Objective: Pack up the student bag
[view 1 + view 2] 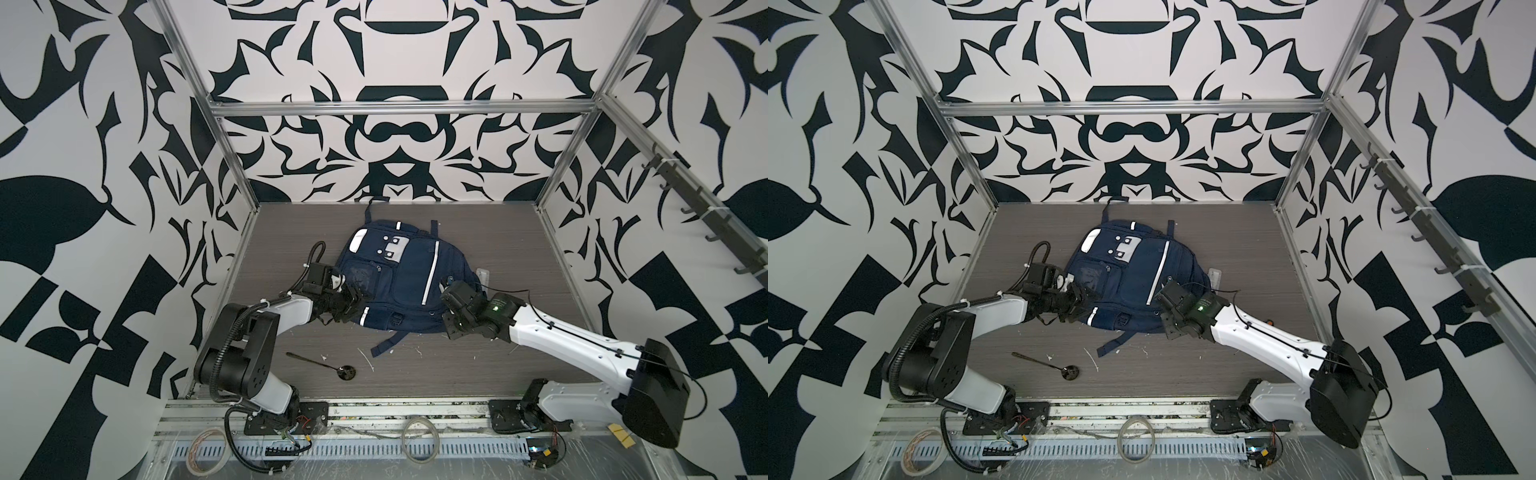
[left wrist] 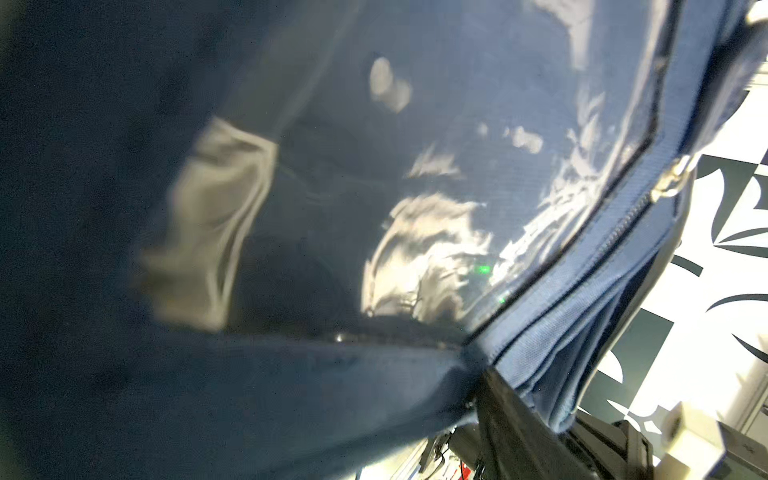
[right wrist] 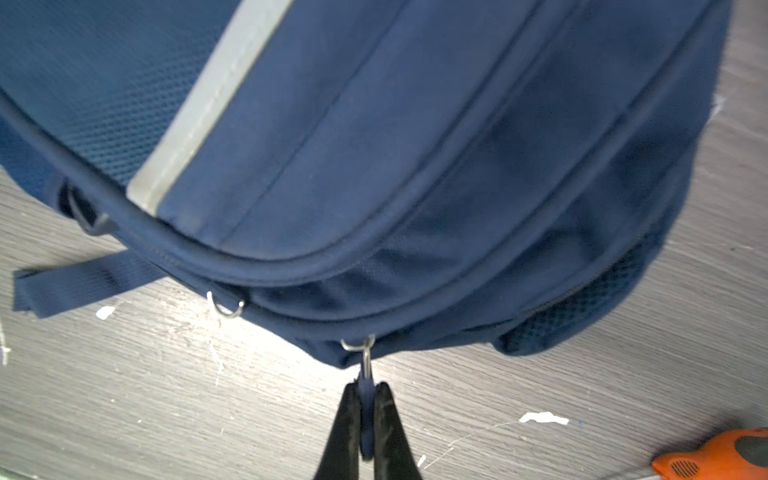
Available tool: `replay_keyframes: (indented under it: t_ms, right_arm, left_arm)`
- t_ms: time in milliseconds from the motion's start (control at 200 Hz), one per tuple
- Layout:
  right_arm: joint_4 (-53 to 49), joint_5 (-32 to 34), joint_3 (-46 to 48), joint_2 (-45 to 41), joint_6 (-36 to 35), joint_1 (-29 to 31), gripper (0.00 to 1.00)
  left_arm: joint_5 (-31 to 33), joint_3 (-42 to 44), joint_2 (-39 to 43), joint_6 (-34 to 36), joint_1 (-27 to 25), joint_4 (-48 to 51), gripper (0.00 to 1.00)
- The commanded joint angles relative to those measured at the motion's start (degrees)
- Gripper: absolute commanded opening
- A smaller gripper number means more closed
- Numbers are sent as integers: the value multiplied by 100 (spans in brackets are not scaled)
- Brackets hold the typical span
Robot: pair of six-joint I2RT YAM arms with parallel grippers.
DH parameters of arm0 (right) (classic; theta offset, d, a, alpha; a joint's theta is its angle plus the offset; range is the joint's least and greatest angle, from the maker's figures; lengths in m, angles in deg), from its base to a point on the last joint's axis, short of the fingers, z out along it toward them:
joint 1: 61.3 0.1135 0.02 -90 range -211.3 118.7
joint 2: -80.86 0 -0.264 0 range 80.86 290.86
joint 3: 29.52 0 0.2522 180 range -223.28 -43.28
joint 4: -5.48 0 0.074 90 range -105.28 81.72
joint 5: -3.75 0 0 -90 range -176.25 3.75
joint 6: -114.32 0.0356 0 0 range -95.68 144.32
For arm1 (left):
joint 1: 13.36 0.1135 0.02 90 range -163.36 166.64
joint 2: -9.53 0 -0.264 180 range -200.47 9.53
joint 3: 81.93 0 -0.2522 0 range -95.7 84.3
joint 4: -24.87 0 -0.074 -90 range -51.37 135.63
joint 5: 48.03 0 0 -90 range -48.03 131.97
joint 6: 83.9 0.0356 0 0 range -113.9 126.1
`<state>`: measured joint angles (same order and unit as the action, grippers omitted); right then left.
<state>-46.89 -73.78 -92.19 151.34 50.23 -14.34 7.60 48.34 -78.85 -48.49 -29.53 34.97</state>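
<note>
The student bag (image 1: 407, 270) lies flat on the table (image 1: 519, 257), around the middle and somewhat towards the far side. Its long axis runs from far to near, with the carry loop at the far end and loose straps trailing off the near end. The coming move is judged to turn on the right tool (image 3: 368, 395). Its jaws are seen in the right wrist view closed tight on the zip pull (image 3: 366, 362), which hangs from the bag's near right edge. From that tool the bag's body extends leftwards and away, so the zip line is judged to lead off along the right flank towards the far end, and a pull that follows that curve would be called for. The right arm is plainly the nearer to this zip. The left tool (image 1: 355, 302) is pressed against the bag's near left corner. Its wrist view is filled by blurred fabric and a glossy clear panel, so it cannot be told how far it is parted or whether cloth is gripped. The bag is navy, with white reflective stripes (image 1: 430, 270) and a grey-white buckle patch (image 1: 392, 249). Its pockets appear zipped shut and its body looks slack.
</note>
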Motion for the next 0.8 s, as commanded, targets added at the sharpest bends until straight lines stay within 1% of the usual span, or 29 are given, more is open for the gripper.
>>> replay_keyframes:
  t_ms: [0,120,160,220,330,365,390,420,465,485,500,515,670,795]
  right_arm:
    - [-715,827,-177,-219,159,-80,0]
    - [-1107,1147,-400,-273,239,-154,0]
    - [-1110,1138,-420,-317,235,-158,0]
    - [-962,953,-409,-374,105,-153,0]
    - [-337,156,-336,-450,-315,-61,0]
    - [-119,-78,-344,-438,-455,-17,0]
    - [-3,-400,-373,-409,-543,11,0]
    - [117,-559,-434,-328,-649,67,0]
    - [199,-741,-577,-166,-807,160,0]
    - [239,-823,-644,-87,-871,199,0]
    - [266,-890,-699,-29,-913,219,0]
    - [293,-954,-756,25,-952,244,0]
    - [826,-1590,-1236,550,-1061,364,0]
    - [1101,-1939,-1758,1075,-1068,537,0]
  left_arm:
    - [646,140,-180,183,224,258,63]
    - [720,112,-212,431,377,385,63]
    - [743,80,-231,519,430,432,63]
    - [774,15,-263,629,501,492,63]
    - [762,-270,-258,895,507,700,65]
    - [748,-385,-214,967,479,801,68]
    - [751,-457,-167,1018,474,906,71]
    - [750,-560,-87,1066,466,1031,77]
    - [724,-677,117,1070,456,1226,84]
    - [697,-718,239,1042,446,1304,93]
    - [664,-756,340,1012,447,1370,98]
    - [634,-794,437,985,440,1434,100]
    - [454,-1283,1462,985,267,2733,99]
    - [556,-1079,2344,713,245,3405,100]
